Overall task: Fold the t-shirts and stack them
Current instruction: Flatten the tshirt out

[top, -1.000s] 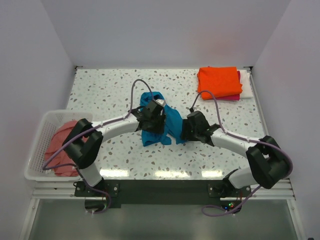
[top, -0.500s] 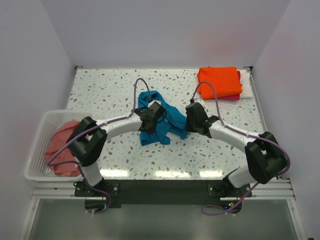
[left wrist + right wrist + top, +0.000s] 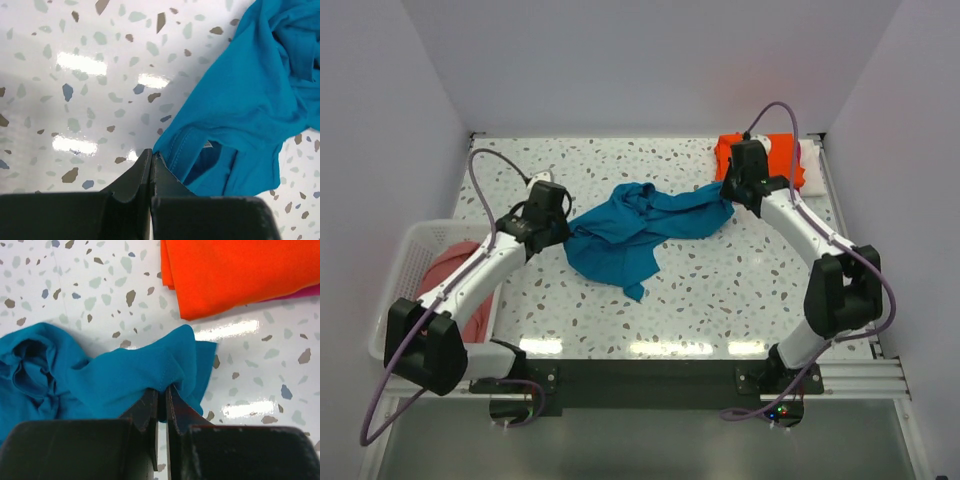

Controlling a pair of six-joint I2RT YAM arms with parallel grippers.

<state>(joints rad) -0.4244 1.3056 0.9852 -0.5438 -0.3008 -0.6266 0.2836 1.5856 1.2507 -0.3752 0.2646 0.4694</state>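
— What's closest to us?
— Near left, the basket (image 3: pixel 412 243) sits at the table (image 3: pixel 740 290) edge, with the salmon shirt (image 3: pixel 438 268) bunched inside it. The left arm reaches across its corner.
— And the left gripper (image 3: pixel 151 156)?
— Its fingers are pressed together with no gap I can see. They pinch the teal shirt (image 3: pixel 625 232) right at its edge, beside the neck opening by the look of the wrist camera. It's well above the table, left of the middle.
— So where does that shirt lie?
— Mid-table and crumpled, drawn out on a slant from the left gripper back to the right gripper (image 3: pixel 162 394). One flap trails toward us and rests on the surface. I can't tell whether the middle part is lifted clear.
— Has the right gripper got hold too?
— Yes. It's closed to a thin slit, with a fold of teal cloth caught between the fingers. That one is further back, on the right.
— Anything beyond it?
— Just behind, in the far right corner, the orange shirt (image 3: pixel 240 270) lies folded flat. A strip of the magenta shirt (image 3: pixel 310 291) shows from underneath it. The teal cloth comes near the orange one but stays apart from it
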